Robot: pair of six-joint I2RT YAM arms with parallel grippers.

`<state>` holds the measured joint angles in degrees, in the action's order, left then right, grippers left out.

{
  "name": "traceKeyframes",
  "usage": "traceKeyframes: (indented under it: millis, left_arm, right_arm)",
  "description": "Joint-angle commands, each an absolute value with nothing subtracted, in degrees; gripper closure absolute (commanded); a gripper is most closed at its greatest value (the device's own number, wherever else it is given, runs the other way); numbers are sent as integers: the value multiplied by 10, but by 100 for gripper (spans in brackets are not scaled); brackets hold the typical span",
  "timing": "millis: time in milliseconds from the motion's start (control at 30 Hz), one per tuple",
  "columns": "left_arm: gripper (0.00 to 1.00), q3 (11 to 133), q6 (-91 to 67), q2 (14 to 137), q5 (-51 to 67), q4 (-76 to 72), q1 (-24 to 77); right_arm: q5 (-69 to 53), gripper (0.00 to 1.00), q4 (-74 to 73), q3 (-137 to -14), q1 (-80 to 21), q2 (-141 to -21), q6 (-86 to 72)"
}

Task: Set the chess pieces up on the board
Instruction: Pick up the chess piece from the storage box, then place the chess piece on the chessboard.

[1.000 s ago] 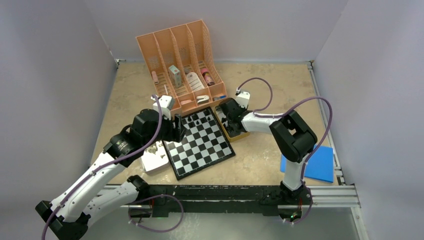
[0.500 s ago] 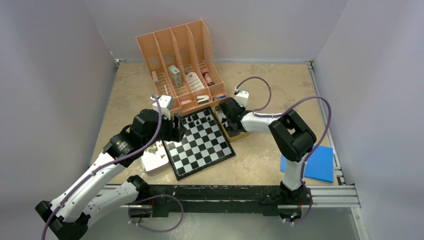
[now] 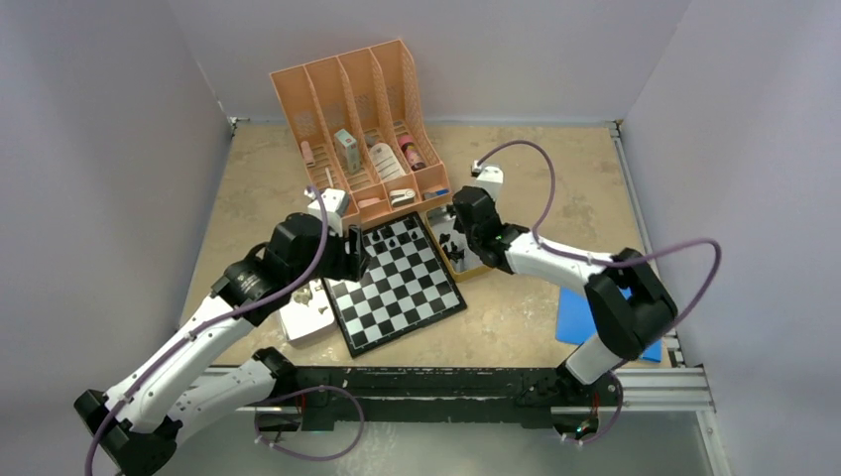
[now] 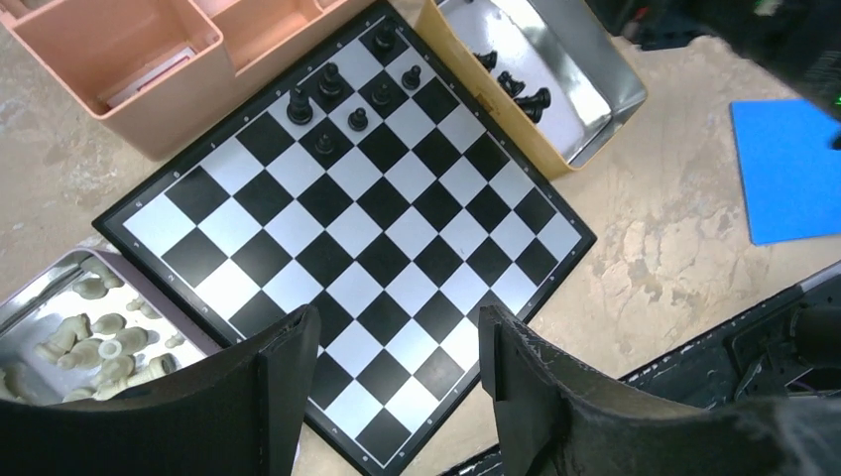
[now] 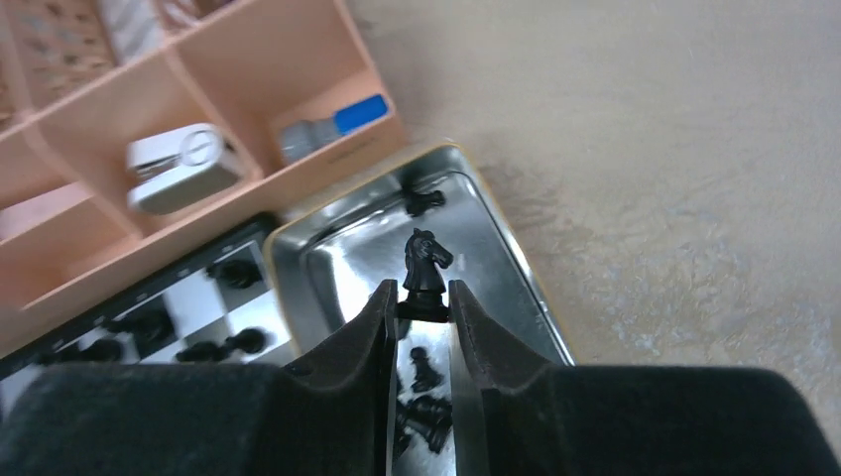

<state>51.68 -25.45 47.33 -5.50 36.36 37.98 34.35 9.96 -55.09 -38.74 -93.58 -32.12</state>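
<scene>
Evidently the right pincer (image 5: 423, 309) is closed narrowly on the base of a black knight (image 5: 426, 260). The knight is held upright and clear above the metal tray (image 5: 516, 260), probably so that it can be carried to the board (image 4: 357, 228), which lies just beside that tray. Spare black pieces (image 4: 511, 84) are left lying in the tray. A few black pieces (image 4: 327, 84) are already stood on squares at the board's far corner, so the task is judged to be at an early stage.

The left pincer (image 4: 397, 382) is kept wide and empty above the board's left side. It is close to the pale pieces (image 4: 94, 342) heaped in a second tray (image 4: 30, 307), presumably in readiness for them.

That second tray is cut off by the left wrist view's edge. Pieces beneath the right fingers (image 5: 367, 337) are partly hidden, and the kinds of the small pieces on the board cannot be made out.
</scene>
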Motion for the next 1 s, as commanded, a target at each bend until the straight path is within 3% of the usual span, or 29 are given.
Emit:
traceKeyframes:
  millis: [0,467,967]
  left_arm:
    - [41,574,-250,495,-75,386,382]
    - [46,695,-322,561,119,368,381]
    - [62,728,-382,625,265,320,381]
  right_arm:
    - [287,84,181,-516,-430,-854,-235]
    - [40,85,496,-322,-555,-600,-82]
    - [20,85,524,-302,-608,-564,-43]
